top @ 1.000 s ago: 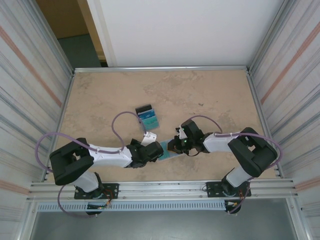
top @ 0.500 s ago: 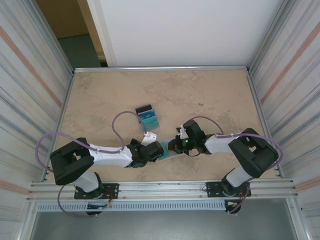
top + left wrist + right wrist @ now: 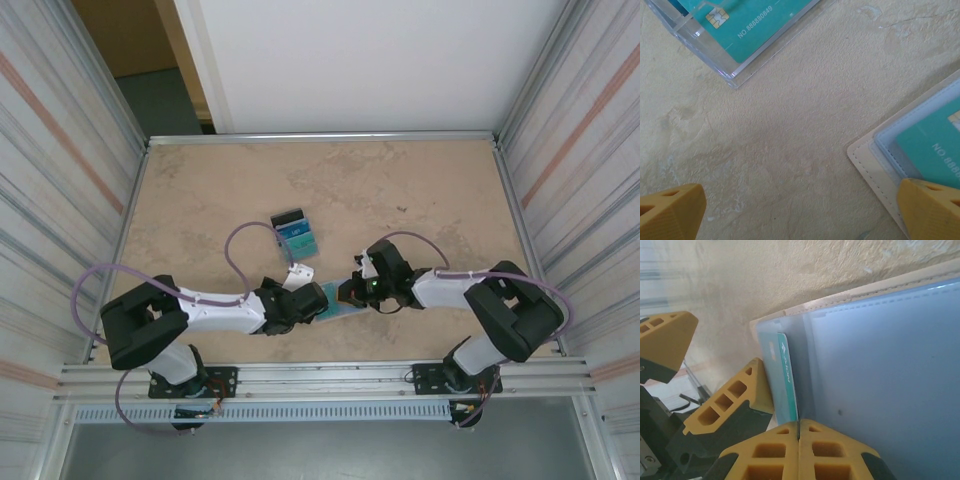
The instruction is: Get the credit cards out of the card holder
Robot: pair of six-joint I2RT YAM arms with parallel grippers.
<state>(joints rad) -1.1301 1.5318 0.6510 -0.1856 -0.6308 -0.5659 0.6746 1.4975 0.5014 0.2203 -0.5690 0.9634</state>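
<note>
**Right jaws clenched on a card, left jaws wide apart at the holder**

From the overhead camera I see the card holder [image 3: 338, 303] lying open on the beige table [image 3: 420, 200], close to the near edge, between my two grippers. The fanned pile of cards [image 3: 295, 232] lies further back and a little to the left, apart from it.

On the right wrist camera the right gripper [image 3: 799, 440] has its two yellow fingertips pressed together. The teal card [image 3: 784, 375] stands at the fold of the holder and its lower end goes into the seam between these fingertips, so I read it as pinched there. The pale blue inner face of the holder is on the right of the card, and the tan stitched border runs above it.

The left gripper [image 3: 800, 215] is fully released. Its one fingertip sits on the corner of the holder, and the other is over bare table, well apart. On this camera I also see a clear plastic case [image 3: 715, 47] near the holder but not touching it, with a second teal card [image 3: 755, 20] inside, a chip and a number printed on it.
</note>
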